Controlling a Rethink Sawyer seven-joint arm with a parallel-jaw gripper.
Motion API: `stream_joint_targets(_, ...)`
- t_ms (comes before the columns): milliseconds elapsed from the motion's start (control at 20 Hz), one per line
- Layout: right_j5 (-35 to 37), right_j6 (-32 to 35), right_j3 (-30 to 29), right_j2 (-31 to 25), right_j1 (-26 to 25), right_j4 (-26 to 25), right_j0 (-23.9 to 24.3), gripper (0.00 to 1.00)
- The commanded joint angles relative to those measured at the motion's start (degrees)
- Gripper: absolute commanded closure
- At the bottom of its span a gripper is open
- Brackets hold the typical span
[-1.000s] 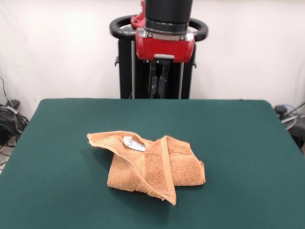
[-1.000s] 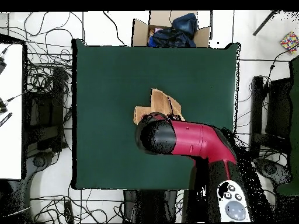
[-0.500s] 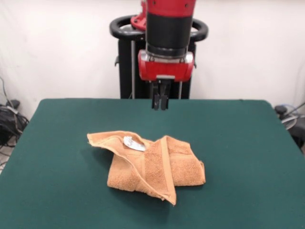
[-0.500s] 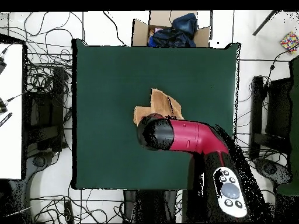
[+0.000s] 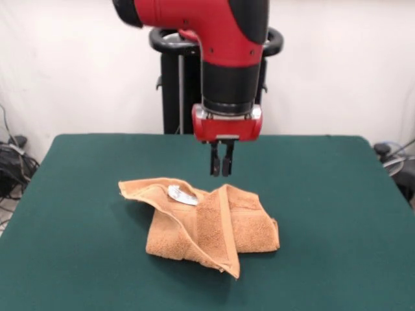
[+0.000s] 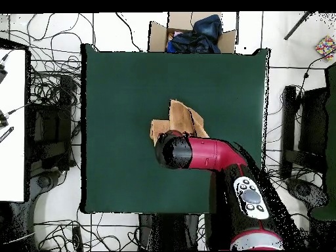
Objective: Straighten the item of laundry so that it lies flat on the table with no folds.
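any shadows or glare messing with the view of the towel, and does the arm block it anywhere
Front view: even light, no glare; the towel shows whole, with only a soft shadow on the table along its near edge; the claw hangs above it. Overhead view: the arm covers part of the towel.

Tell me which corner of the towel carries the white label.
The raised corner at the picture's left in the front view: the white label lies just beside it. The pointed corner nearest the camera has none.
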State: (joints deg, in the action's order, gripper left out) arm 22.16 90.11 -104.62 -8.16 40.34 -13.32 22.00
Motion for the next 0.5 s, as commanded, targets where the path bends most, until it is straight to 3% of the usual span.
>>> stream_joint_targets(50,-2.8,2.4,4.1,-3.1,-5.5,-2.7,2.1,1.00)
stream_joint_targets(500,-4.0,0.0,9.2,-4.9,-10.7,-4.0,4.5,1.00)
